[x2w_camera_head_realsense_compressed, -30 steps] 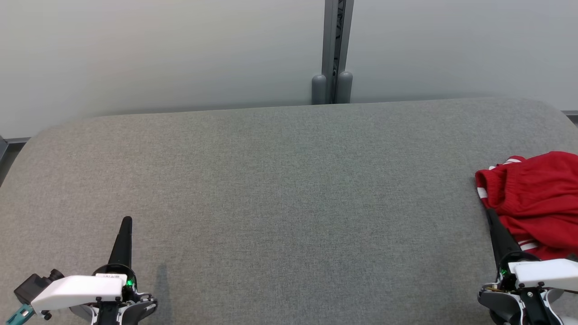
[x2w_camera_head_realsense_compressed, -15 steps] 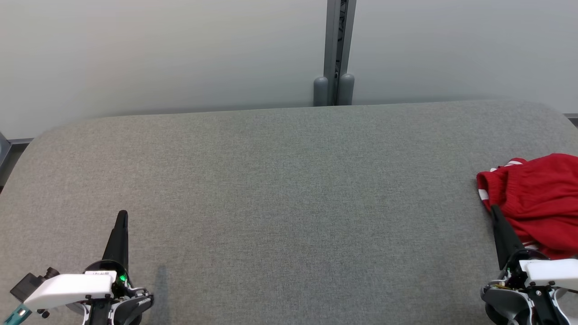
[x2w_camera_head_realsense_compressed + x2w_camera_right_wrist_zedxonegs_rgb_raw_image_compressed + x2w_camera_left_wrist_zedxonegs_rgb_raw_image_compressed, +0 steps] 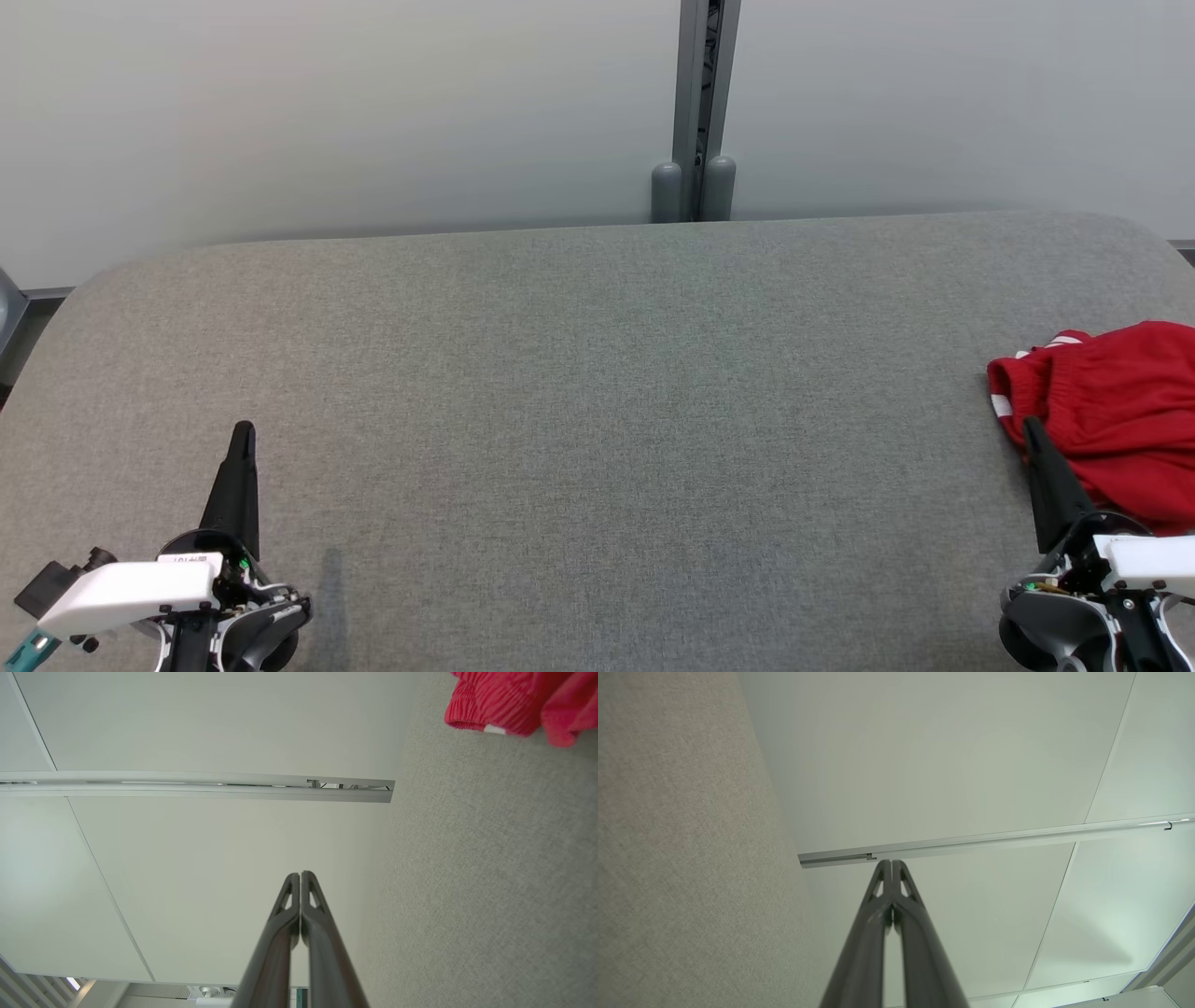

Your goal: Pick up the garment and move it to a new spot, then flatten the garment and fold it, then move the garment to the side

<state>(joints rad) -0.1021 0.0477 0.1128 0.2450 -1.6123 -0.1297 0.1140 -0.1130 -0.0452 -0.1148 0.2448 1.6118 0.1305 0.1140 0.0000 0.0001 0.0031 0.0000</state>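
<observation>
At the far right edge of the grey padded table (image 3: pixel 597 392): red garment (image 3: pixel 1111 411) with white stripes, bunched in loose folds, ribbed hem turned toward the middle, partly cut off by the frame. Not spread flat; no tidy fold to be seen. Fits a heap waiting to be picked up, and equally a piece already set off to the side. Cannot tell which from here.

Low at the near left corner: left gripper (image 3: pixel 242 439), fingers pointing away across the table toward the pale wall (image 3: pixel 327 112). Low at the near right corner: right gripper (image 3: pixel 1033 431), aimed the same way. Both parked wide apart, probably a rest pose that leaves the broad middle of the table between them for spreading cloth. Grey metal post (image 3: pixel 695 93) behind, at the seam of two wall panels.

Left gripper, left wrist view (image 3: pixel 890 863): clenched, tips pressed together, only a thin slit lower down. Nothing between the fingers, nothing touched; table off to one side, wall ahead.

Right gripper, right wrist view (image 3: pixel 300 875): likewise clenched, tips meeting, nothing pinched. In the head view, fingertip drawn just against the garment's hem. In the right wrist view, garment (image 3: pixel 504 700) up in the far corner, apart from the fingers, with bare table between. Judged as lying alongside the cloth, not gripping it; light contact at the hem not ruled out.
</observation>
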